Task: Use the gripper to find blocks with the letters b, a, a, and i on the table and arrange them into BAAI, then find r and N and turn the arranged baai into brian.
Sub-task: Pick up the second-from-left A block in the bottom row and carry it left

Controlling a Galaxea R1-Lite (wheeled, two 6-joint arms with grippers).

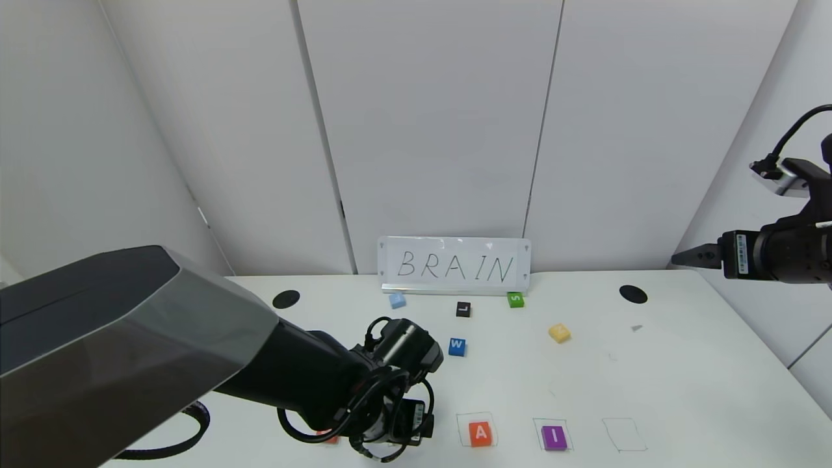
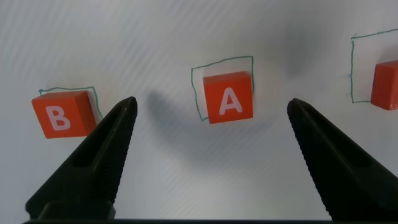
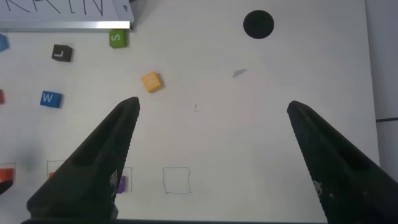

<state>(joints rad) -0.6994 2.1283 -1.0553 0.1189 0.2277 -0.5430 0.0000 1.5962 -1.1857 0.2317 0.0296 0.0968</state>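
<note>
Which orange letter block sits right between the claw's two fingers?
The orange square block lettered A, centred between the open left gripper. The orange B block sits outside one finger.

Near row on the table (image 1: pixel 682 364), left to right: B tile (image 2: pixel 60 114), A tile (image 2: pixel 229 98), second A tile (image 1: pixel 480 433), I tile (image 1: pixel 554 437) — each within an outline. W tile (image 1: pixel 457 346) lies farther back; yellow tile (image 1: pixel 559 333) to its right.

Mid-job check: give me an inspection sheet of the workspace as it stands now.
Surface: white table with pencilled squares, two black holes.
Job's things: B tile and A tile below left gripper; second A tile, purple I tile in squares; yellow tile loose.
Clutter: W tile, L tile, green S tile, light-blue tile.
Grippers: left gripper open; right gripper open, raised.
Cables: loops on left wrist.
Surroundings: BRAIN sign, white panels.
</note>
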